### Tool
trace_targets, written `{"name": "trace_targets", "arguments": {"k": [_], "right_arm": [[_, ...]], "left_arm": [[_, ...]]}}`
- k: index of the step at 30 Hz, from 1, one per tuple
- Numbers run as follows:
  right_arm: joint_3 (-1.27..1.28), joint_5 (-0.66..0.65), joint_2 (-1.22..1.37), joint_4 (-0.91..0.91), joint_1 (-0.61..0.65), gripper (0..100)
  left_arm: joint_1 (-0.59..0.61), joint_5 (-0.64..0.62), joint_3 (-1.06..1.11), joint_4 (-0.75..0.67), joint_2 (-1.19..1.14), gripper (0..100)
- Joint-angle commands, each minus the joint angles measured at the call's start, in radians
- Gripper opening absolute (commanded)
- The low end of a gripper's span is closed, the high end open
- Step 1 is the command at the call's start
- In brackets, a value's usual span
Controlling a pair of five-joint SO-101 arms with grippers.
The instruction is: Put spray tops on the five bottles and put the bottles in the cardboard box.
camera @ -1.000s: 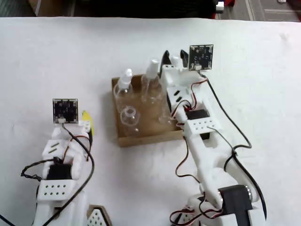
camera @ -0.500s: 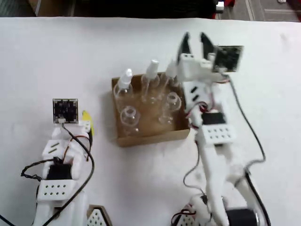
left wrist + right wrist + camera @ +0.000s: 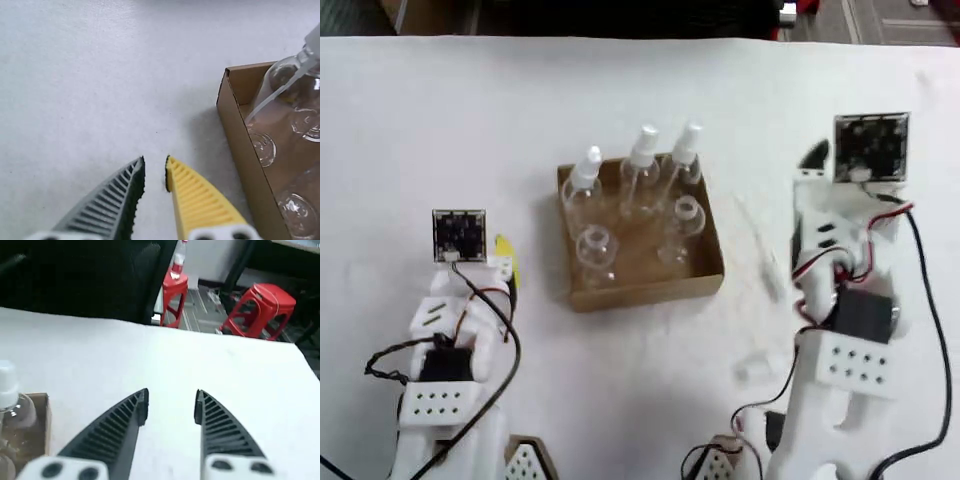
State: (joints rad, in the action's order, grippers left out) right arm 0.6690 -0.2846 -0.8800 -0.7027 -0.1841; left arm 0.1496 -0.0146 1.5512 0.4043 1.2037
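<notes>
The cardboard box sits mid-table and holds five clear bottles. Three in its far row carry white spray tops. Two nearer ones, at left and right, stand with bare necks. Two pale loose spray tops lie on the table right of the box. My right gripper hangs open and empty to the right of the box; in the right wrist view its tips are well apart, with a topped bottle off to one side. My left gripper rests left of the box, fingers narrowly apart, holding nothing.
White tabletop runs all around the box. Beyond the table's far edge stand red stools and a dark chair. Cables trail from both arms near the front edge.
My right gripper let go of the third topped bottle at the box's far right corner, then drew back to the right. The left arm stayed still.
</notes>
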Motion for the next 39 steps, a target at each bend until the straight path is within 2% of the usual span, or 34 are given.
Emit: {"name": "trace_targets", "arguments": {"k": [1,7,9,14,17,19,23,27,29,34,39], "right_arm": [[-0.149,-0.026,0.139,-0.114,-0.077,12.5],[-0.265,-0.031,0.381,-0.381,-0.084,12.5],[-0.273,-0.103,0.44,-0.447,-0.084,12.5],[-0.262,-0.443,0.489,-0.613,-0.084,12.5],[-0.192,-0.756,0.449,-0.786,-0.038,12.4],[-0.109,-0.951,0.39,-0.834,-0.021,9.4],[0.092,-1.16,0.231,-0.754,-0.016,6.4],[0.324,-1.404,0.091,-0.65,-0.016,9.2],[0.42,-1.485,0.039,-0.599,-0.016,12.2],[0.552,-1.514,-0.01,-0.476,0.021,24.2],[0.628,-1.51,0.05,-0.384,0.136,25.8]], "left_arm": [[-0.008,0.011,-0.043,-0.002,0.019,7],[-0.008,0.011,-0.043,0.0,0.019,7],[-0.008,0.011,-0.043,0.0,0.019,7],[-0.008,0.011,-0.043,0.0,0.019,7],[-0.008,0.011,-0.046,0.0,0.019,7],[-0.008,0.011,-0.048,0.0,0.019,7],[-0.008,0.011,-0.049,0.0,0.019,7],[-0.008,0.011,-0.048,0.0,0.019,7],[-0.008,0.011,-0.046,0.0,0.019,7],[-0.008,0.011,-0.046,0.0,0.019,7],[-0.008,0.011,-0.044,0.0,0.019,7]]}}
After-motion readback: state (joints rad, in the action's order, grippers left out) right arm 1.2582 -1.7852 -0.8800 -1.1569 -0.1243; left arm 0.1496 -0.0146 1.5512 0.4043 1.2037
